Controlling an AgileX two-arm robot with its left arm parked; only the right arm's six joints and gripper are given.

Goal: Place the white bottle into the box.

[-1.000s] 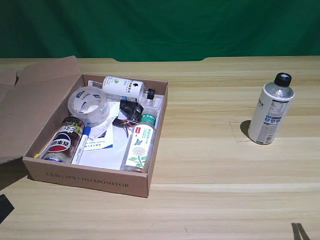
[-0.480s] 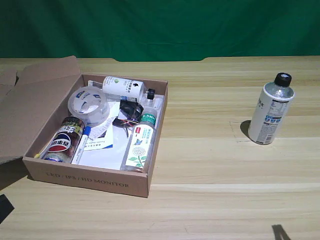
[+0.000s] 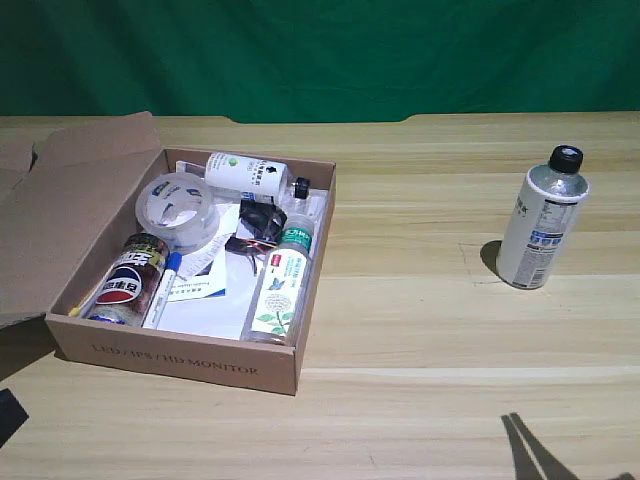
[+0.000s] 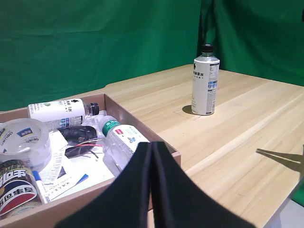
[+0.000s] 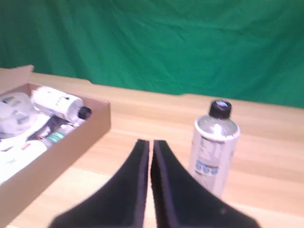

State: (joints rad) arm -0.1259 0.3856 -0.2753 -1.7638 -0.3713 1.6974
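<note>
Light wooden tabletop (image 3: 420, 330) before green backdrop (image 3: 320, 50), brown cardboard box (image 3: 180, 355) at left of exterior view holding bottles, tape, papers, tall white black-capped bottle (image 3: 541, 217) upright at right, outside the box, black right gripper (image 5: 151, 145) fingers pressed together, empty.

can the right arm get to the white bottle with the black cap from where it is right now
Probably yes. The white bottle stands upright alone on bare table, well apart from the box, and nothing lies between it and the right tool, whose fingers are closed.

matt cardboard box (image 3: 170, 352), glossy white bottle (image 3: 540, 225), wood-grain table (image 3: 420, 330)
</note>
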